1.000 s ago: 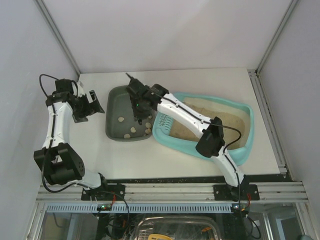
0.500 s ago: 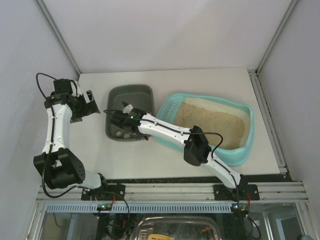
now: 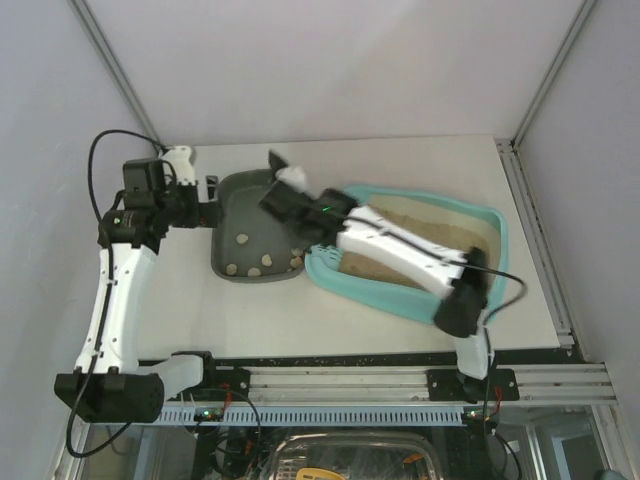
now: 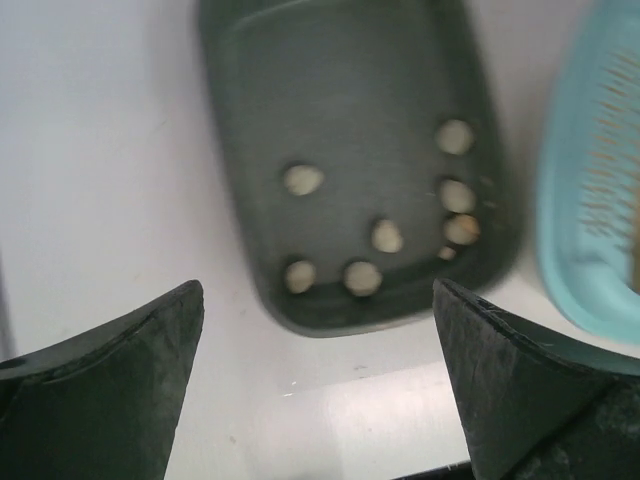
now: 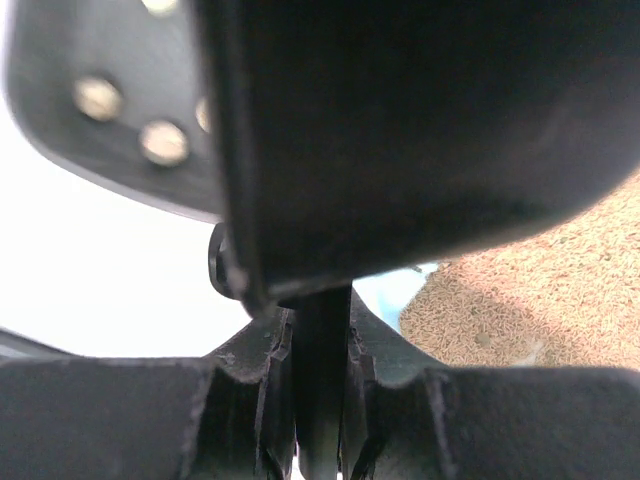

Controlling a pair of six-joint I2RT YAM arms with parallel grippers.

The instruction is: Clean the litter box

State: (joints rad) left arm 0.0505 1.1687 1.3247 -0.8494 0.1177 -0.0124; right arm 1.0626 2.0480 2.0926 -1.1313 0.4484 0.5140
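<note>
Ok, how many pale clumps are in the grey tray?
8 clumps in the dark grey tray: four along the side nearest the litter box, two mid-tray, two toward the opposite side. More may be hidden.

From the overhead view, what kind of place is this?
Probably a lab robot test cell: a white table walled by plain panels, an aluminium rail along its near edge, and a litter box and grey tray staged as props.

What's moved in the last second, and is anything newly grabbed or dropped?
The right hand swung left across the grey tray, then back to its far right corner, still shut on the dark scoop. The left hand, open, reached in toward the tray's left edge. Tray and litter box stayed put.
</note>
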